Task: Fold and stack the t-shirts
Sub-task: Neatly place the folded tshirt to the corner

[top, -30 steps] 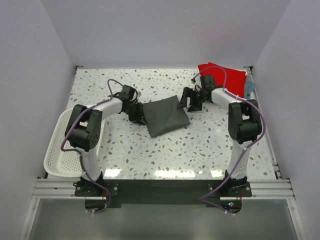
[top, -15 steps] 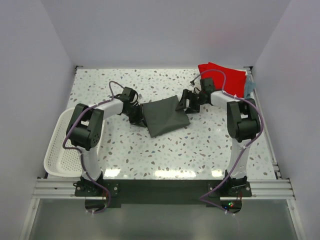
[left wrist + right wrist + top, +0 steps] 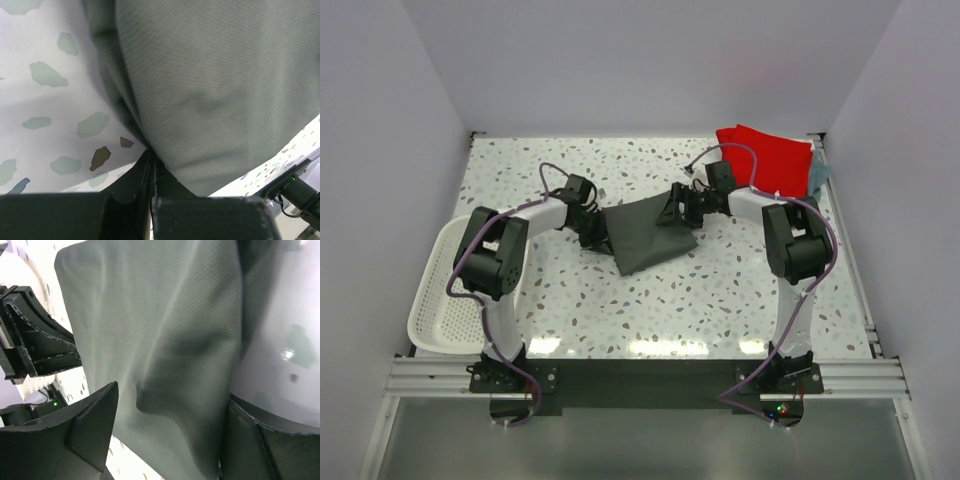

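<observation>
The large plain dark grey cloth t-shirt lies mid-table as a skewed, partly folded rectangle on the white speckled terrazzo table, between the two arms. The left gripper is clamped tight on the shirt's left edge: in the wrist view its black fingers meet, with a fold of cloth pinched between them, low to the surface. The right gripper sits at the far right corner, jaws spread wide astride the hem, nothing nipped yet. Judgement: holds on opposite edges are being set up for the next fold. The bright red folded t-shirt and the light blue-grey t-shirt lie touching in the far right corner, probably kept clear of the work. A white plastic lattice basket sits at the left edge. No brand, label or writing is legible anywhere.
</observation>
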Controlling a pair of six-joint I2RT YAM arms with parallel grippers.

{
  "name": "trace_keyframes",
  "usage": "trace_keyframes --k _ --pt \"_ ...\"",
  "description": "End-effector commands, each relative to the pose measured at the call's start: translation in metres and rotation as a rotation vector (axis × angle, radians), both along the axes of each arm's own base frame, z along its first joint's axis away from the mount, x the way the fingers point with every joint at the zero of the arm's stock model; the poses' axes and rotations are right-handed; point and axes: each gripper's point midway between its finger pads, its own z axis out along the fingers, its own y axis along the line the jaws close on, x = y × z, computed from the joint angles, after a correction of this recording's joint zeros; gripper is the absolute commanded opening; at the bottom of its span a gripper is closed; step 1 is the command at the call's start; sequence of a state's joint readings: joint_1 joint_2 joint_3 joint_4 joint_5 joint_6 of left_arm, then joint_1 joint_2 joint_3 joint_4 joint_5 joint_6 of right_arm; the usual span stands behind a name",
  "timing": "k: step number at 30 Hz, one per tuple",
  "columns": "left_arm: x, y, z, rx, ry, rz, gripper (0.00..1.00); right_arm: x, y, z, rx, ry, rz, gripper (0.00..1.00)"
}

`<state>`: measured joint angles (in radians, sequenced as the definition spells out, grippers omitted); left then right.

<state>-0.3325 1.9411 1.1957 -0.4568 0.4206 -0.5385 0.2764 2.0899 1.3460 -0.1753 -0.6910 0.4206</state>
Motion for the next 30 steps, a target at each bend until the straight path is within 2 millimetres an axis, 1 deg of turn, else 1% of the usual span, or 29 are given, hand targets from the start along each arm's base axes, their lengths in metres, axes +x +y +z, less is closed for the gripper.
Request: trace_keyframes --k 1,3,4,6,7,9,10,11,12,13,14,15,16,17,18,19,20,21,22,23,24,25,26,28,29,30 --pt "-0.009 0.005 -0.025 0.066 0.026 -0.028 0.00 -0.023 0.005 -0.042 -0.069 0.107 0.011 0.71" --pt "-0.009 0.004 -0.026 0.064 0.029 -0.031 0.00 -0.025 0.010 -0.044 -0.076 0.110 0.018 0.65" --pt "-0.008 0.004 -0.026 0.063 0.028 -0.033 0.00 -0.025 0.011 -0.045 -0.085 0.106 0.016 0.55" --pt "-0.008 0.004 -0.026 0.063 0.027 -0.034 0.00 -0.024 0.012 -0.045 -0.095 0.102 0.013 0.44" --pt "-0.008 0.004 -0.026 0.063 0.025 -0.035 0.00 -0.023 0.011 -0.045 -0.104 0.099 0.009 0.36" --pt "-0.006 0.003 -0.024 0.054 0.015 -0.037 0.00 -0.021 0.011 -0.040 -0.111 0.086 0.005 0.25" --pt "-0.006 0.002 -0.024 0.052 0.011 -0.037 0.04 -0.019 0.009 -0.039 -0.122 0.079 0.000 0.20" --pt "-0.004 0.002 -0.022 0.049 0.001 -0.035 0.08 -0.014 0.010 -0.034 -0.125 0.064 -0.003 0.11" --pt "-0.003 0.002 -0.022 0.053 -0.002 -0.033 0.13 -0.014 0.008 -0.031 -0.135 0.063 -0.003 0.08" --pt "-0.001 0.003 -0.021 0.056 -0.011 -0.031 0.28 -0.010 0.008 -0.024 -0.139 0.045 -0.006 0.02" --pt "0.001 0.003 -0.018 0.057 -0.021 -0.029 0.35 -0.003 0.007 -0.017 -0.155 0.017 -0.017 0.00" --pt "0.001 0.003 -0.017 0.060 -0.025 -0.028 0.41 -0.002 0.004 -0.014 -0.172 0.013 -0.017 0.00" --pt "0.005 0.005 -0.015 0.070 -0.037 -0.022 0.51 0.002 0.002 -0.007 -0.184 -0.004 -0.020 0.00" --pt "0.007 0.006 -0.011 0.073 -0.048 -0.019 0.54 0.009 -0.003 0.000 -0.221 -0.025 -0.031 0.00" --pt "0.009 0.008 -0.010 0.082 -0.057 -0.018 0.59 0.012 -0.005 0.004 -0.241 -0.035 -0.034 0.00" --pt "0.009 0.008 -0.008 0.086 -0.062 -0.019 0.61 0.016 -0.009 0.008 -0.262 -0.049 -0.037 0.00" --pt "0.011 0.010 -0.006 0.088 -0.066 -0.013 0.62 0.027 -0.011 0.021 -0.275 -0.085 -0.049 0.00" --pt "0.010 0.011 -0.004 0.089 -0.067 -0.012 0.63 0.027 -0.019 0.021 -0.327 -0.084 -0.051 0.00" --pt "0.012 0.012 -0.002 0.087 -0.073 -0.007 0.64 0.031 -0.023 0.026 -0.348 -0.094 -0.058 0.00" --pt "0.013 0.013 0.005 0.082 -0.086 -0.004 0.65 0.035 -0.028 0.030 -0.367 -0.105 -0.066 0.00" --pt "0.015 0.014 0.009 0.078 -0.098 0.000 0.66 0.041 -0.031 0.040 -0.386 -0.124 -0.066 0.00" --pt "0.018 0.014 0.014 0.079 -0.113 0.006 0.68 0.046 -0.037 0.043 -0.420 -0.139 -0.083 0.00" --pt "0.021 0.015 0.024 0.073 -0.138 0.012 0.68 0.056 -0.040 0.055 -0.430 -0.167 -0.097 0.00" --pt "0.026 0.015 0.035 0.068 -0.173 0.017 0.71 0.062 -0.051 0.060 -0.489 -0.179 -0.111 0.00" --pt "0.028 0.015 0.045 0.060 -0.197 0.020 0.71 0.072 -0.055 0.073 -0.498 -0.212 -0.130 0.00" --pt "0.030 0.014 0.050 0.055 -0.212 0.021 0.72 0.073 -0.060 0.072 -0.523 -0.203 -0.127 0.00"
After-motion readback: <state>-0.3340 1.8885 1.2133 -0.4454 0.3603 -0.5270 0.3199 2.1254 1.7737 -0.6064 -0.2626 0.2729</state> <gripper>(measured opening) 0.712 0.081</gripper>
